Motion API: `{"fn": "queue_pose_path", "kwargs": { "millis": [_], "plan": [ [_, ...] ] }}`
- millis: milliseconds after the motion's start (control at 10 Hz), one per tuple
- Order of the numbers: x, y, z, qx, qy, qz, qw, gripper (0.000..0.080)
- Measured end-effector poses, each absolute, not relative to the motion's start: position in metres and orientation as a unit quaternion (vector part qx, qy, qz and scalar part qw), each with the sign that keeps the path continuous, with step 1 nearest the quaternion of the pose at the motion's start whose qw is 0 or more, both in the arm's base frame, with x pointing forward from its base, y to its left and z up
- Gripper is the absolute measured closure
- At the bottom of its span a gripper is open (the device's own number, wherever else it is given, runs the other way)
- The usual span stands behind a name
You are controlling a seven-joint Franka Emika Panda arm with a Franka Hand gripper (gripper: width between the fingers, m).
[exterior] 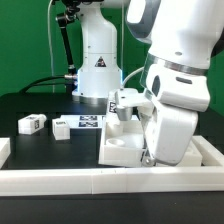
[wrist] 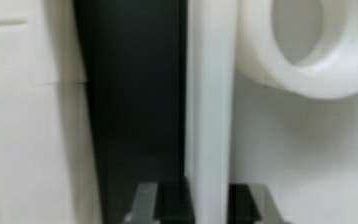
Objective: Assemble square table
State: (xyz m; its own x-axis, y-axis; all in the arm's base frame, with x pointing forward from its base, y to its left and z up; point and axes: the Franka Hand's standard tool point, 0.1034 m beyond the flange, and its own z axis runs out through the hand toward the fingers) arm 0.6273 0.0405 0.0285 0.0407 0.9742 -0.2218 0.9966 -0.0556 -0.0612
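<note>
Gripper (wrist: 197,198): clenched tight, one finger on each side of the slab's thin raised rim (wrist: 211,100). It looks to be gripping that rim.
Square tabletop (exterior: 122,146): flat on the dark table (exterior: 30,102) under the arm, with a corner recess (wrist: 318,50) just beside the grip.
Handling: stiff plastic, probably light and slick. The rim is a narrow hold, so pinch it squarely.
Legs (exterior: 32,123): two loose blocks well apart from the slab, on the exterior view's left.

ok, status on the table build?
Gripper shut, low at the square slab; grip unclear. Slab flat beside the rail. Two legs loose, exterior view's left, apart from slab.
</note>
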Motion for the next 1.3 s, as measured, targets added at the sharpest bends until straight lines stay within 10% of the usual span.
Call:
{"fn": "queue_pose_path", "kwargs": {
  "millis": [600, 700, 800, 900, 1300],
  "plan": [
    [0.637, 0.050, 0.034, 0.733, 0.671, -0.095, 0.057, 0.0738],
    [0.637, 0.049, 0.034, 0.733, 0.671, -0.095, 0.057, 0.0511],
    [0.637, 0.049, 0.034, 0.734, 0.670, -0.095, 0.057, 0.0511],
    [0.637, 0.048, 0.034, 0.736, 0.668, -0.095, 0.057, 0.0339],
    [0.641, 0.029, 0.056, 0.722, 0.678, -0.104, 0.091, 0.0152]
  ]
}}
